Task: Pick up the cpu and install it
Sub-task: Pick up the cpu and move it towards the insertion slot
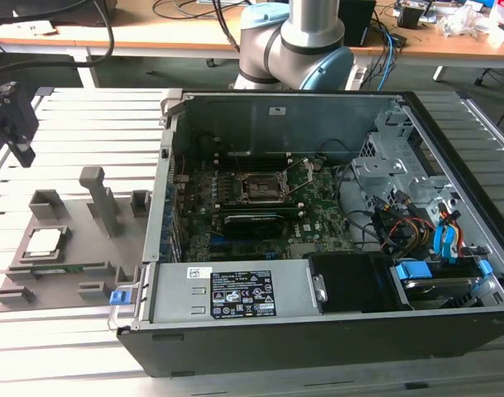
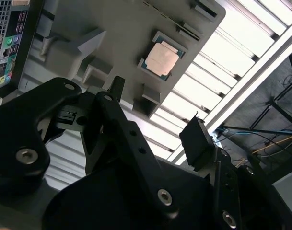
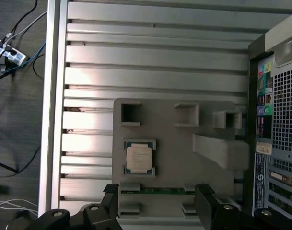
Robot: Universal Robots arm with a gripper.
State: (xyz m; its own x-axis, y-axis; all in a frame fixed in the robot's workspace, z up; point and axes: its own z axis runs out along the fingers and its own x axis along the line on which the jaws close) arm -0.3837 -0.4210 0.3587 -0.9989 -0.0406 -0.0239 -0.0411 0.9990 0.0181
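Observation:
The cpu (image 1: 43, 241), a small square chip with a pale metal top, lies flat in a recess of the grey moulded holder (image 1: 78, 227) at the exterior view's left. Both wrist views show the cpu (image 2: 161, 59) (image 3: 138, 158) lying apart from my fingers. My gripper (image 1: 20, 141) hangs well above the slatted table, up and to the left of the holder. In both wrist views my gripper (image 3: 157, 194) (image 2: 157, 108) is open, its black fingers wide apart with nothing between them. The motherboard socket (image 1: 264, 188) sits inside the open computer case (image 1: 318, 331).
A green memory stick (image 3: 160, 190) lies in a slot of the holder beside the cpu. A tall grey block (image 1: 103, 198) rises from the holder. The case wall (image 3: 275, 120) stands right beside the holder. The aluminium slatted table (image 3: 150, 52) extends around it, with cables on the floor beyond its edge.

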